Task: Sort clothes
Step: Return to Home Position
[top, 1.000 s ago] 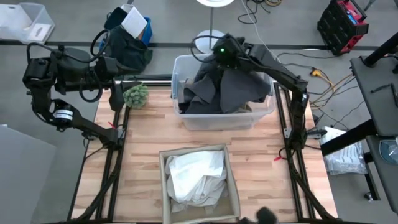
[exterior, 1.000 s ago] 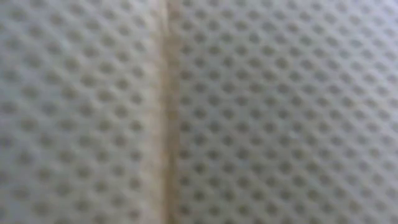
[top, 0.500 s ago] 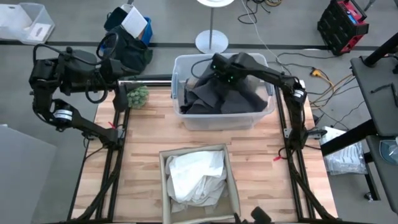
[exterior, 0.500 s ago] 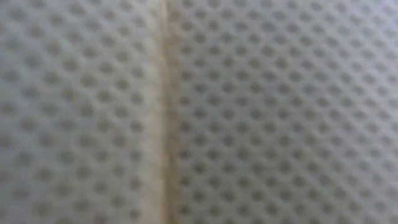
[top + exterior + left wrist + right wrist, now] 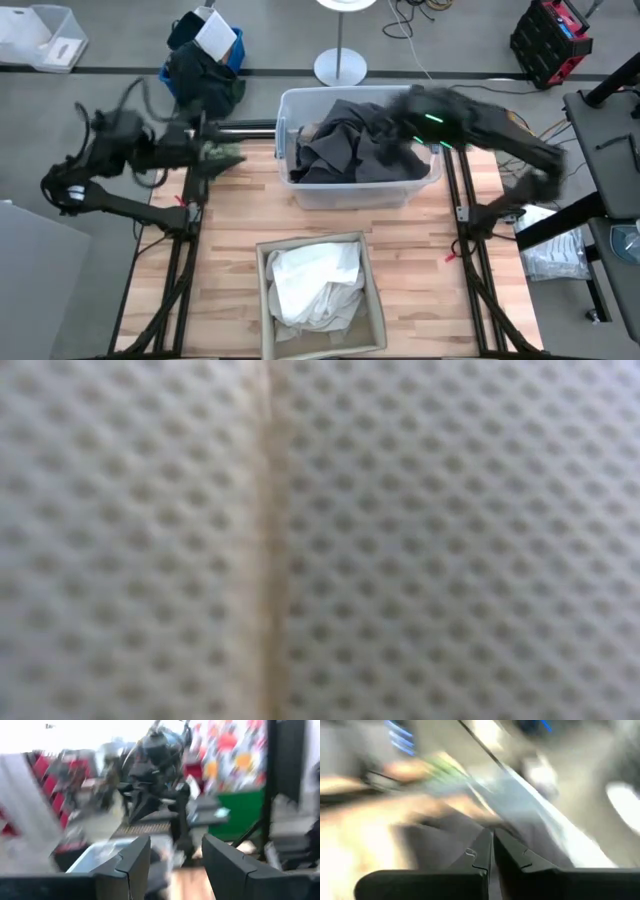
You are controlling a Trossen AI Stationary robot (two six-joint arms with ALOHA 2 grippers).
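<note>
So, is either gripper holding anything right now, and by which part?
Nothing. The left gripper is open and empty; the right gripper is shut on nothing.

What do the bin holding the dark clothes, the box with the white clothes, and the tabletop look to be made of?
Bin: clear, glossy plastic, likely; the dark clothes show through its walls.
Box: probably stiffened beige fabric, matte, with thin walls.
Tabletop: wood, light planks with visible seams.

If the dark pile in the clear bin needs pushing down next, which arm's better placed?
Right. The right gripper, shut, hangs over the dark clothes at the transparent bin's right end; the left gripper, open, sits at the table's corner, left of the bin.
</note>
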